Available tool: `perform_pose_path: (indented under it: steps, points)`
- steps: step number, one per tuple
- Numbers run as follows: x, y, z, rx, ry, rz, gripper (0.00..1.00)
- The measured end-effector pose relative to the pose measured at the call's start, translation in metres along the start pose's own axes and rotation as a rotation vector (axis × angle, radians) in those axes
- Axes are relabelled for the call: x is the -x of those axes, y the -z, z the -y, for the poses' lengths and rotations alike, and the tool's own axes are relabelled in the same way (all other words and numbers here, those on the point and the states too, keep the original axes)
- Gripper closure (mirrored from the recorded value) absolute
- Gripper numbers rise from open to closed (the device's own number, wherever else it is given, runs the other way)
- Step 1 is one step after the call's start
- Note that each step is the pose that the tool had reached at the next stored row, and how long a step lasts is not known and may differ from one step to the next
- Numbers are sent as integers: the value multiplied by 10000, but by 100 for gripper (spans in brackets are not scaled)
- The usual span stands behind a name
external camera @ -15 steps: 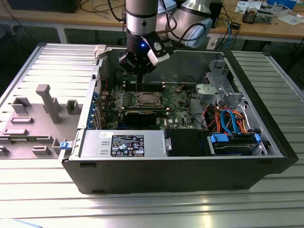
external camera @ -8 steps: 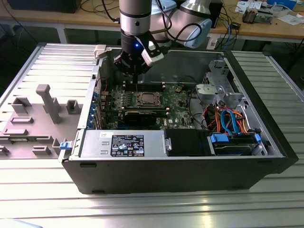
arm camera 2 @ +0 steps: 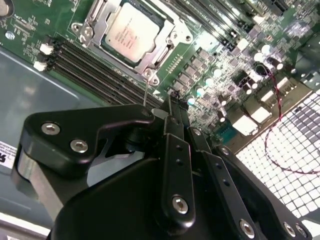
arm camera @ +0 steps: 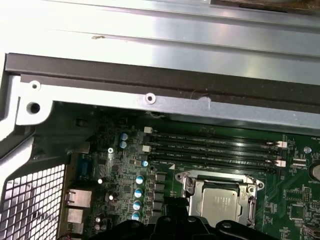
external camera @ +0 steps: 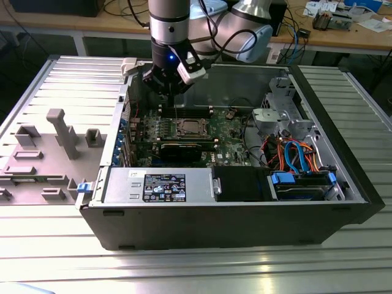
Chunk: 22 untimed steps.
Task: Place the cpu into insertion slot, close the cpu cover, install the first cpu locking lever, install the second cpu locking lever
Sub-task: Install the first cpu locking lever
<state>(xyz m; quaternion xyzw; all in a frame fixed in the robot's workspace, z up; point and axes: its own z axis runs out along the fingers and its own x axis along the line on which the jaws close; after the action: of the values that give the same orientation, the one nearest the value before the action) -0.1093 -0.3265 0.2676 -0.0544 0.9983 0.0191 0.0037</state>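
Note:
The cpu (arm camera 2: 131, 32) lies flat in the insertion slot (external camera: 190, 127) on the green board, its silver top facing up. The cpu cover (arm camera 2: 166, 50) is folded down around it as a silver frame; in the first wrist view the cpu (arm camera: 220, 202) shows through the cover (arm camera: 192, 182) window. A thin wire locking lever (arm camera 2: 145, 92) stands upright from the socket's corner. My gripper (arm camera 2: 174, 97) hangs just above the socket at the case's back side (external camera: 170, 90), shut, with the lever rising beside it. Whether they touch, I cannot tell.
Long black memory slots (arm camera 2: 95, 65) run beside the socket. The case's metal wall (arm camera: 150, 97) stands close behind the gripper. A power supply (external camera: 162, 187) and drive bays with orange and blue cables (external camera: 294, 156) fill the front. A grey fixture plate (external camera: 55, 141) lies at the exterior view's left.

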Motion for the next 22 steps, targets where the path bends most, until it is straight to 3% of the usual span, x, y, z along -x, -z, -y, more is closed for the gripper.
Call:
perform_pose_path:
  steps: [8, 13, 22]
  points:
    - [18, -19, -140, -1, -23, 1, 89]
    - [98, -41, -132, -8, -135, 3, 89]
    - [103, -45, -131, -7, -133, 4, 89]
